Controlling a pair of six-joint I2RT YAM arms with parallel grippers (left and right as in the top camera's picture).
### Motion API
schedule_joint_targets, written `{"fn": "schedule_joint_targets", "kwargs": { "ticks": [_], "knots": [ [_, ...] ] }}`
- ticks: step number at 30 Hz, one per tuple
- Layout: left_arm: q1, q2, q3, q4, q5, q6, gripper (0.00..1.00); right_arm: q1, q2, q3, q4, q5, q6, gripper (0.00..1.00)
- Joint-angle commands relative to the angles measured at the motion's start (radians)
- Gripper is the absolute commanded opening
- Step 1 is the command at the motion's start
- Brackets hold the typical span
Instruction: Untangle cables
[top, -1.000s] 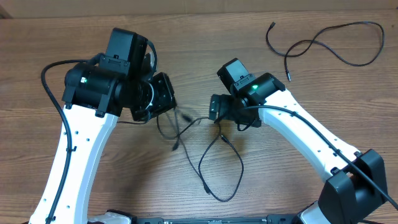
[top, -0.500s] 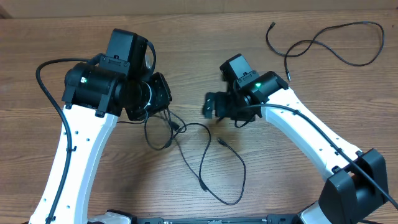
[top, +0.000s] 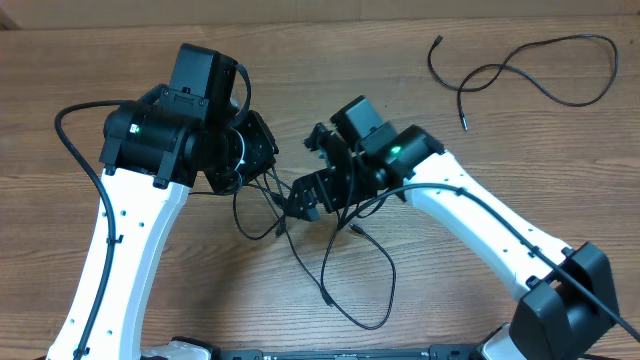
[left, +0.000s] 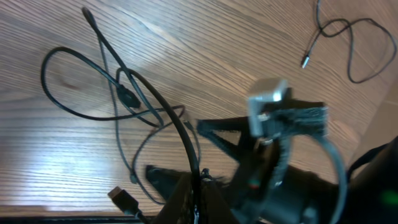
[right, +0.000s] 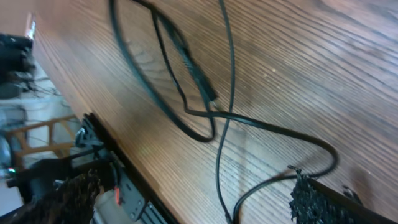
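Observation:
A tangle of thin black cables (top: 335, 262) loops over the wooden table between the arms. My left gripper (top: 265, 160) is shut on one strand of it; in the left wrist view the cable (left: 158, 106) runs up from between the closed fingers (left: 186, 202). My right gripper (top: 310, 168) hangs open right next to the left one, above the tangle. In the right wrist view its fingertips (right: 314, 199) stand wide apart over crossing cable strands (right: 205, 115), holding nothing. One separate cable (top: 520, 68) lies apart at the back right.
A loose connector plug (left: 123, 200) lies near my left fingers. The thick black arm cable (top: 75, 130) arcs beside the left arm. The table's front edge and frame (right: 118, 180) show in the right wrist view.
My right gripper has swung left and slightly back, from beside the tangle to close by the left gripper. The held strand's loop has shifted left under the left gripper.

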Motion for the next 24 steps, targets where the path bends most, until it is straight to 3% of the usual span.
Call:
{"fn": "schedule_joint_targets", "kwargs": {
  "ticks": [1,4,9,12,17,24],
  "knots": [
    [-0.008,0.003,0.023,0.008,0.089,-0.022,0.04,0.036,0.002,0.000,0.014,0.163,0.066,1.00],
    [-0.008,0.003,0.023,0.008,0.149,0.013,0.04,0.045,0.002,0.000,0.013,0.352,0.206,1.00],
    [-0.008,0.003,0.023,0.014,0.329,0.114,0.04,0.045,0.002,-0.001,0.019,0.455,0.247,1.00],
    [-0.008,0.003,0.023,0.013,0.401,0.169,0.04,0.045,0.002,-0.005,-0.010,0.594,0.359,1.00],
    [-0.006,0.002,0.024,0.013,0.385,0.194,0.04,0.045,0.002,-0.005,-0.124,0.813,0.548,1.00],
    [-0.006,0.002,0.024,-0.002,0.399,0.192,0.04,0.045,0.002,-0.005,-0.197,0.912,0.576,1.00]
  ]
}}
